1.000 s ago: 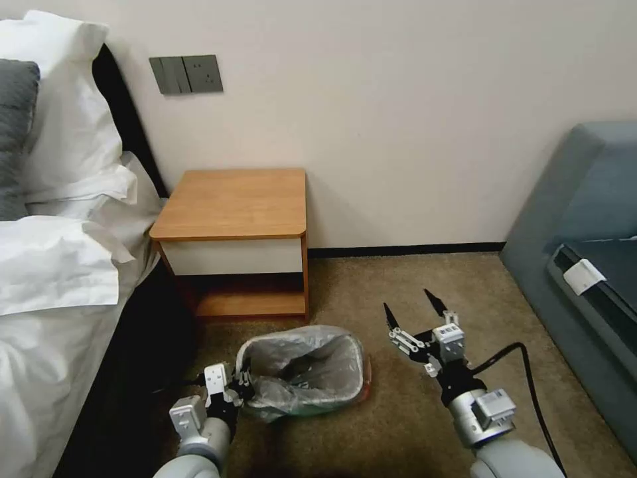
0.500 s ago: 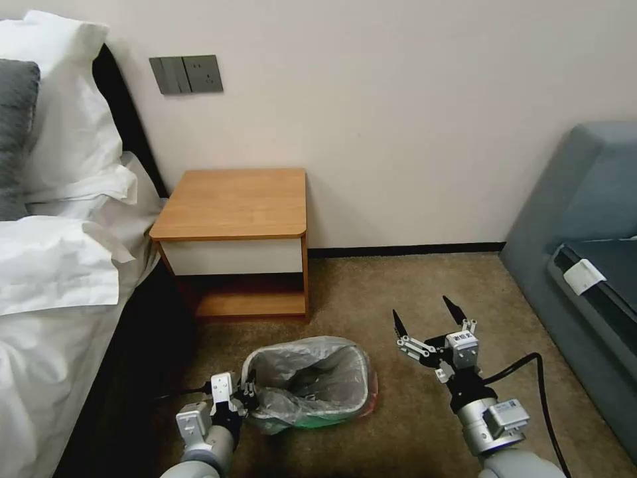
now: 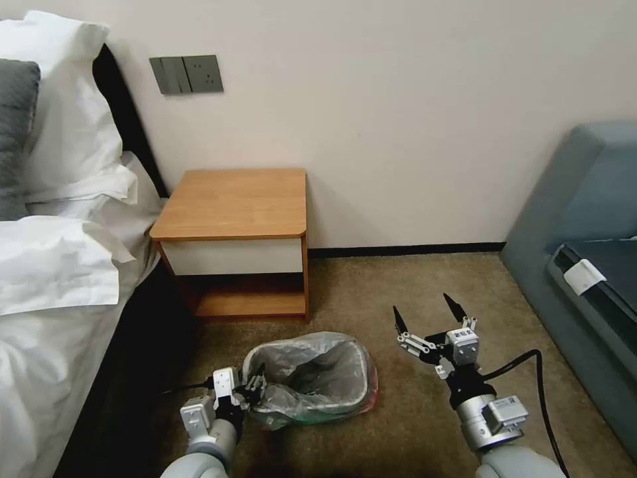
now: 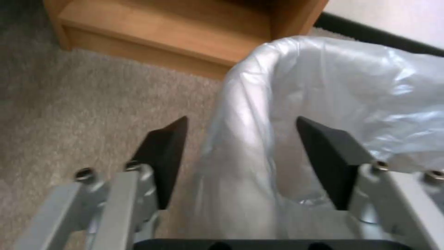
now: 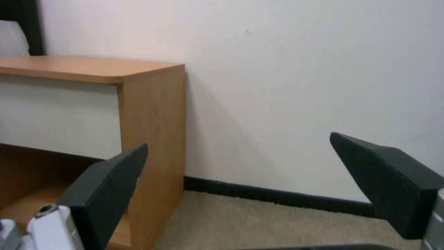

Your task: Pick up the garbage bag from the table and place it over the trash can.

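Note:
The garbage bag (image 3: 312, 372), crinkled grey film with a pinkish-red edge (image 3: 373, 385), is draped over the trash can (image 3: 364, 369) on the carpet in front of the table (image 3: 232, 202). Its film hides the bin's walls. My left gripper (image 3: 254, 384) is at the bin's left rim. In the left wrist view this gripper (image 4: 241, 121) is open, with the bag-covered rim (image 4: 249, 104) between its dark fingers (image 4: 162, 152). My right gripper (image 3: 424, 312) hangs open to the right of the bin, apart from it. In the right wrist view the right gripper (image 5: 238, 146) holds nothing and faces the table's side (image 5: 152, 114).
A bed with white linen (image 3: 60, 265) runs along the left, close to my left arm. On the right stands a grey sofa (image 3: 584, 219). A black cable (image 3: 524, 365) trails from the right arm. Open carpet (image 3: 411, 279) lies between the bin, wall and sofa.
My left gripper has shifted a little right, closer onto the bin's rim. The right gripper has barely moved, but has opened further. The bag sits lower over the bin.

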Motion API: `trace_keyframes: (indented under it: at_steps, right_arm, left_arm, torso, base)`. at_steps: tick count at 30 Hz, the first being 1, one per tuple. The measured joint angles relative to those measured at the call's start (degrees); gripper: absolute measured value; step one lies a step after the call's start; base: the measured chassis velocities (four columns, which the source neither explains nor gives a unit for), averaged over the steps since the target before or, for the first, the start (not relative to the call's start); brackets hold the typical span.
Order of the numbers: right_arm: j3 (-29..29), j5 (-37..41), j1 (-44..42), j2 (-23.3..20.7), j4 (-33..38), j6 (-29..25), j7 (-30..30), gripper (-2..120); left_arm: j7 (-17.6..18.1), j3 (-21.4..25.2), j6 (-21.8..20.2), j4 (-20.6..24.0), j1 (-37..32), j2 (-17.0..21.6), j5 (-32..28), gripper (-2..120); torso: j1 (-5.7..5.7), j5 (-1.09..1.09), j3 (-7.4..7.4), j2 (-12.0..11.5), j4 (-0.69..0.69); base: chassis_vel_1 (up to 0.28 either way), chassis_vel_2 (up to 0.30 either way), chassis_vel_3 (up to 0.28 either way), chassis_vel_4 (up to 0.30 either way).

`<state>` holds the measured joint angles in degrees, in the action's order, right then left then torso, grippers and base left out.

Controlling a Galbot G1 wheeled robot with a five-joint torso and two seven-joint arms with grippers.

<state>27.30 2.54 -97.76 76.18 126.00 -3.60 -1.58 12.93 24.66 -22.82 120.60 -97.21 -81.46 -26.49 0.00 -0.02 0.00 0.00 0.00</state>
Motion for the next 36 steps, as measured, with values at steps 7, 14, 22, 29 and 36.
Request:
trace_keyframes:
  at_steps: [7,14,22,29,36]
  right_arm:
    - [-0.6,-0.2,0.3,0.1,-0.1,0.2,0.3,100]
    - [-0.8,-0.2,0.0,0.3,-0.2,0.2,0.5,100]
    - [0.1,-0.2,-2.7,1.5,-1.2,-2.2,0.9,100]
    - [3.2,0.2,-7.2,4.4,-2.4,-8.2,0.2,100]
    - [4.5,1.0,-9.2,5.9,-2.7,-11.2,0.0,100]
  left_arm:
    - [0.0,0.5,1.4,0.3,0.3,-0.2,1.3,94]
    - [-1.9,0.9,5.5,1.6,0.0,-0.3,4.5,100]
    - [-5.9,6.5,31.0,-3.2,0.0,-2.0,23.8,100]
    - [-9.3,8.6,37.7,-0.1,-5.6,-4.7,25.1,100]
    - [-11.0,9.0,38.4,4.5,-11.0,-5.6,22.0,100]
  torso:
    - [0.00,0.01,0.00,0.0,0.00]
    - [0.00,0.01,0.00,0.0,0.00]
    - [0.00,0.02,0.00,0.0,0.00]
    - [0.00,0.01,0.00,0.0,0.01]
    - [0.00,0.02,0.00,0.0,0.01]
  base:
    - [0.000,0.000,0.000,0.000]
    - [0.000,0.000,0.000,0.000]
    - [0.000,0.000,0.000,0.000]
    - [0.000,0.000,0.000,0.000]
    - [0.000,0.000,0.000,0.000]
